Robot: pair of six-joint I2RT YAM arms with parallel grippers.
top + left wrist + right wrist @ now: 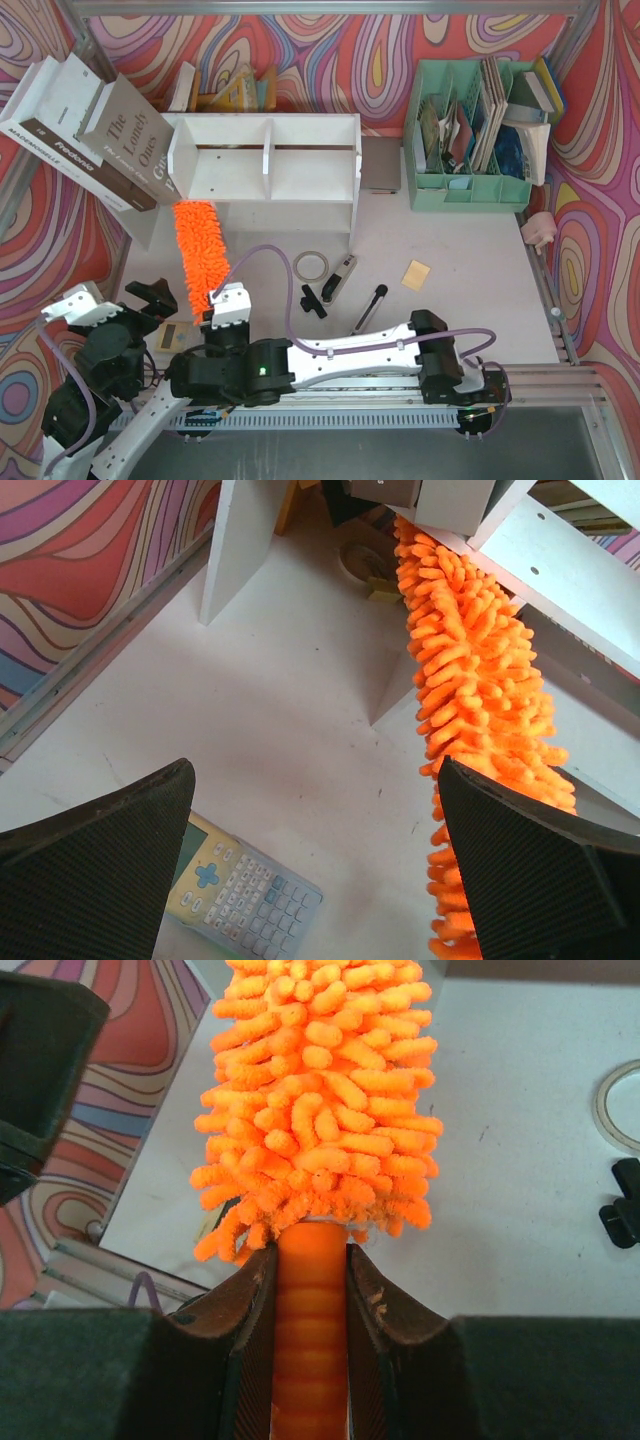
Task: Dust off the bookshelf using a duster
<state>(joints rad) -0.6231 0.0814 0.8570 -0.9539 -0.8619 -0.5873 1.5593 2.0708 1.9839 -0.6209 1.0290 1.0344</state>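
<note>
Top view: your right gripper (220, 296) was clamped on the duster (200, 248). Its fluffy head ran forward from those jaws to the foot of the bookshelf (265, 160). Your left gripper (150, 296) stood spread and empty just beside it.

Left wrist view: only here did the pile show close against a white shelf panel, beyond the spread jaws.

Right wrist view: only here did the pinch show, both jaws pressed on the ribbed handle just behind the head.

You should judge it light and soft, the head floppy; the stiff handle was the place to hold.

The duster (200, 250) is before the bookshelf (300, 122), at its left end — file organizer (470, 192) to the right
</note>
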